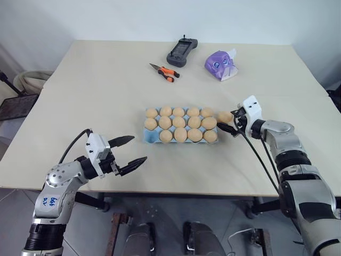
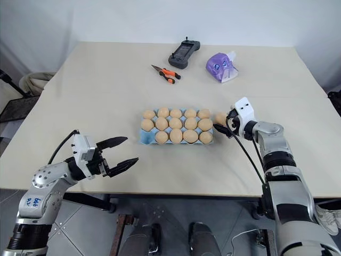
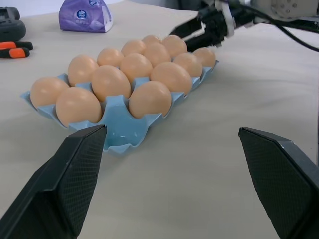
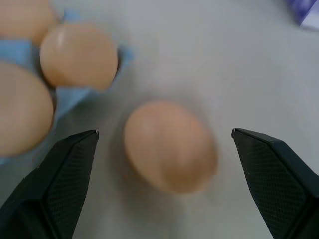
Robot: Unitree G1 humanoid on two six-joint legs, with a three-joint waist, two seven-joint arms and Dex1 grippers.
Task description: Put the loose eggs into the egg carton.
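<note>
Right jaws wide around 1 loose egg (image 4: 170,146) beside egg carton (image 1: 151,137), seemingly untouched, left jaws wide, empty

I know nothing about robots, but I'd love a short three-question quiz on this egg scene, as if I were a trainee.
1. True or false: every cup of the egg carton holds an egg.
2. Where does the loose egg lie?
A. beside the carton's end near the right gripper
B. next to the pliers
C. between the fingers of the left gripper
3. Fill in: the right gripper's jaws are ____ either side of the loose egg, not yet closed on it.

Key
1. False: the corner cup nearest the left gripper is empty.
2. A
3. open
</note>
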